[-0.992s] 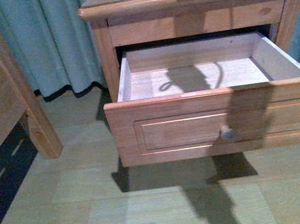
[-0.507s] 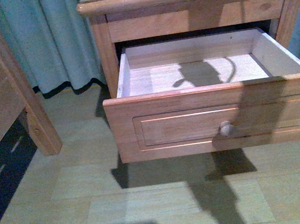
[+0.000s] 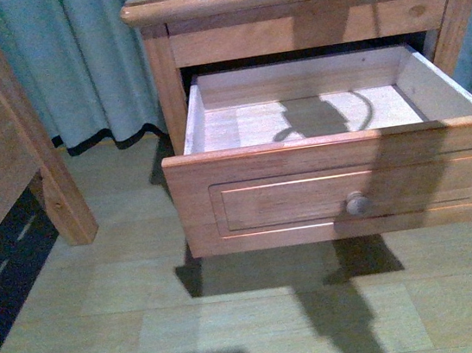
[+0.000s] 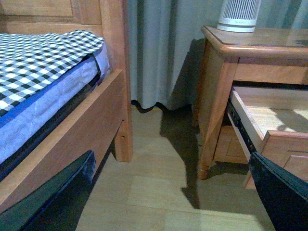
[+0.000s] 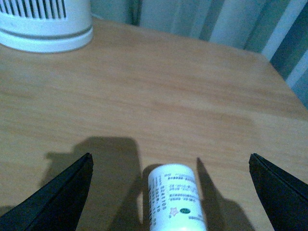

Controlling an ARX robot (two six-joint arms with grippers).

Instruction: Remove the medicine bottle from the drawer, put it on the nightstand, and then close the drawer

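Sitting on nightstand [image 5: 168,96], medicine bottle [image 5: 174,197], drawer [image 3: 342,189] open

A bedroom, with checked bed [image 4: 43,57], wooden nightstand [image 3: 196,7] and curtain [image 3: 74,67]

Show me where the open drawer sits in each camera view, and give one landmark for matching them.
Front view: the drawer fills the middle, pulled out, with its knob facing the camera.
Left wrist view: the drawer is seen side-on, sticking out below the nightstand top.
Right wrist view: not in it.
Shared landmark: the nightstand top shows in all three; the white ribbed cylinder stands on it in both wrist views.
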